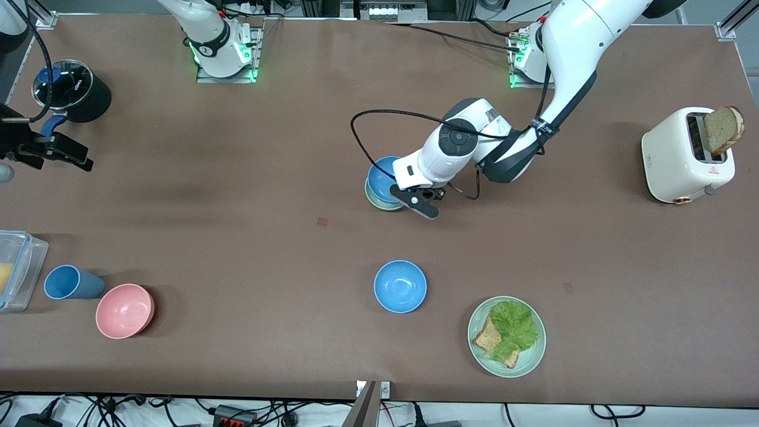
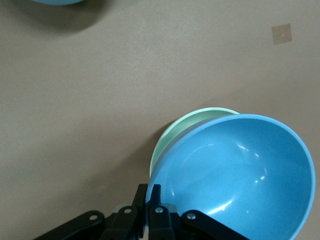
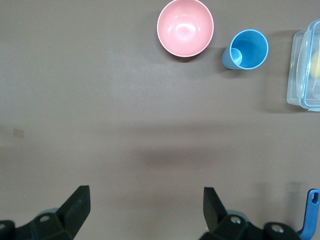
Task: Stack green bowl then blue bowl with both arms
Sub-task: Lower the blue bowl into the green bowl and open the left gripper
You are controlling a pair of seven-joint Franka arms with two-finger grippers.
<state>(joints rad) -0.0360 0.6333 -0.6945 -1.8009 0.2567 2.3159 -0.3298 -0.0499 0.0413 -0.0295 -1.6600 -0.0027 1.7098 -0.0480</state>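
The pale green bowl (image 1: pixel 377 200) sits on the table near the middle. My left gripper (image 1: pixel 399 194) is shut on the rim of a blue bowl (image 1: pixel 382 175) and holds it tilted over the green bowl, overlapping it. In the left wrist view the fingers (image 2: pixel 142 200) pinch the rim of the blue bowl (image 2: pixel 235 175), and the green bowl (image 2: pixel 182 132) shows under it. I cannot tell whether the two touch. A second blue bowl (image 1: pixel 400 286) stands nearer to the front camera. My right gripper (image 1: pixel 71 155) is open and empty above the table at the right arm's end; it also shows in the right wrist view (image 3: pixel 145 200).
A pink bowl (image 1: pixel 124 310), a blue cup (image 1: pixel 68 281) and a clear container (image 1: pixel 15 270) stand at the right arm's end. A black pot (image 1: pixel 74 92) stands farther back there. A plate (image 1: pixel 533 356) with lettuce and toast and a toaster (image 1: pixel 682 154) are toward the left arm's end.
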